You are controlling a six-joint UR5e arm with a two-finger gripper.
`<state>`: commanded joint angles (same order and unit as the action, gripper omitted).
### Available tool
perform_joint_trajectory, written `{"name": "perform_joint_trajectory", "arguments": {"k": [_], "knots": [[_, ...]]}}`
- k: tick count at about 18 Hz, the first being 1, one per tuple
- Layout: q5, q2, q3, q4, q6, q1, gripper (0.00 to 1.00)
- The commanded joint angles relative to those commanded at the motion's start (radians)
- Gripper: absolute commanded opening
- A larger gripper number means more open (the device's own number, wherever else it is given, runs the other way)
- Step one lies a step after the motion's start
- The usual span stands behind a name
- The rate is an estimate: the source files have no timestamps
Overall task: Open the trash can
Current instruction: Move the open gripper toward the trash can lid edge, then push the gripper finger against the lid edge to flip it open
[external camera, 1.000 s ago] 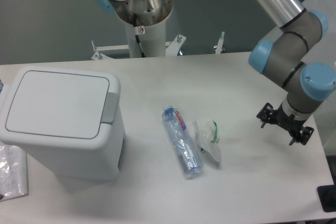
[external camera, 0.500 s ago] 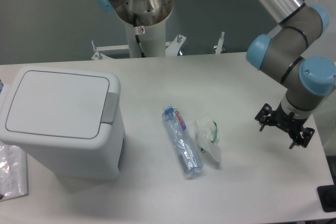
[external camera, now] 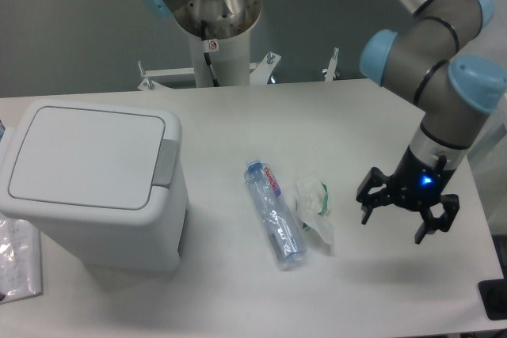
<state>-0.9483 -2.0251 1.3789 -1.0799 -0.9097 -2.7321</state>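
The trash can (external camera: 95, 184) is a boxy white bin at the left of the table, its flat white lid (external camera: 85, 156) lying shut. A grey latch (external camera: 165, 162) sits on its right rim. My gripper (external camera: 393, 224) hangs over the right side of the table, far from the trash can, with its fingers spread open and nothing between them. A blue light glows on its wrist.
A crushed clear plastic bottle (external camera: 274, 213) lies mid-table, with a crumpled white and green wrapper (external camera: 314, 208) beside it, between the trash can and my gripper. A clear plastic bag (external camera: 16, 255) lies at the left edge. The arm's base column (external camera: 214, 29) stands behind the table.
My gripper has moved left and toward the front of the table, nearer the wrapper, and its wrist has turned so the fingers point down more. The trash can's lid has stayed shut.
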Motion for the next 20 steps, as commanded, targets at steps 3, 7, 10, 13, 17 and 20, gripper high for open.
{"name": "perform_joint_trajectory", "arguments": {"k": [3,7,10,13,17,20], "knots": [[0.083,0.09,0.066,0.0,0.009,0.025,1.0],[0.181,0.183,0.137,0.026,0.015,0.058,1.0],[0.203,0.215,0.17,0.037,0.031,0.103,1.0],[0.255,0.261,0.196,0.037,0.118,0.118,1.0],[0.264,0.279,0.219,0.037,0.212,0.156,1.0],[0.255,0.29,0.241,0.038,0.215,0.178,1.0]]}}
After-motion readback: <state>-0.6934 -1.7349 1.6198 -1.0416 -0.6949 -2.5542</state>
